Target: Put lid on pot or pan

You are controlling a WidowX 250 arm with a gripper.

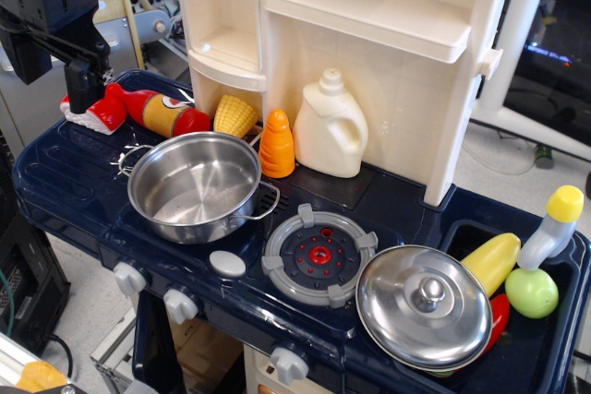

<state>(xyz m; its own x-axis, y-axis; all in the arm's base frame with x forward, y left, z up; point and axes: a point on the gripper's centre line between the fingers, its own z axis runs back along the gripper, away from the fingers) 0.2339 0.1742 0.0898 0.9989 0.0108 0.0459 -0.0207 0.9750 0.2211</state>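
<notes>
The lid is round, shiny and domed, with a metal knob at its centre. It lies flat on the dark blue toy counter at the front right, partly over the sink edge. The pot is a shiny, empty steel pot with wire loop handles, standing upright on the left of the stove top. My black gripper hangs at the far left, behind and to the left of the pot. It is open and empty, far from the lid.
A grey burner ring with a red centre lies between pot and lid. Behind the pot are a red bottle, corn, an orange toy and a cream jug. The sink holds toy food. A cream shelf unit rises behind.
</notes>
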